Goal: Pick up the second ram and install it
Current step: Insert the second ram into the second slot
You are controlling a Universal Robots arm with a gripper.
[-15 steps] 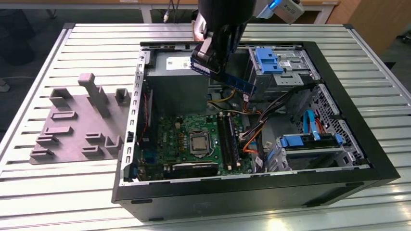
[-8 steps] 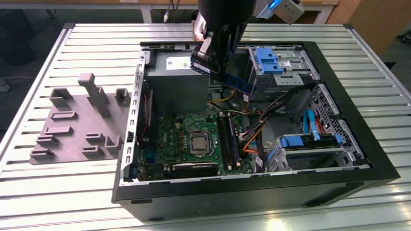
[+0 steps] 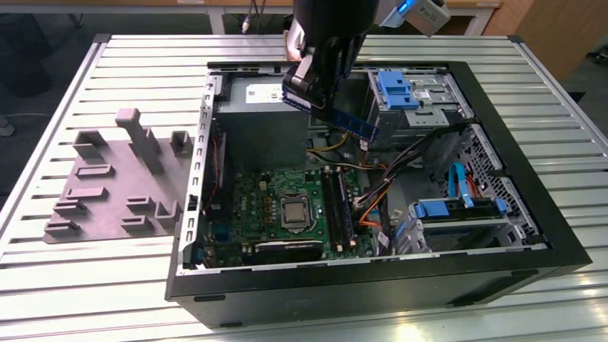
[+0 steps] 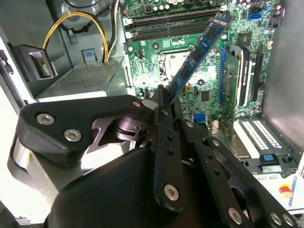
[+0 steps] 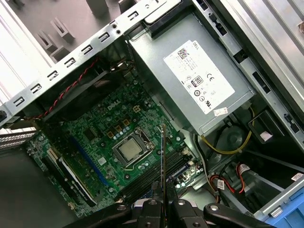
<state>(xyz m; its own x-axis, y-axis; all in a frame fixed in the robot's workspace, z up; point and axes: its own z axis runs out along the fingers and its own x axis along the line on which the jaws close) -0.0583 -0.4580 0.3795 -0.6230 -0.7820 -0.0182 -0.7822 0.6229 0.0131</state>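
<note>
Gripping the thin second ram (image 4: 199, 50), your black hand (image 4: 164, 95) hangs over the computer (image 3: 380, 288) on the ribbed metal surface (image 3: 142, 64).

We are picking out the white label (image 5: 199, 78) on the grey power supply (image 5: 156, 57) in the first wrist view. It is carrying rows of small print, a square code and a cluster of round marks (we are not spelling any of it out). A smaller white sticker (image 5: 220, 112) is sitting just beside it, near the box's edge. White lettering (image 5: 103, 115) is showing on the green motherboard (image 5: 97, 132).
</note>
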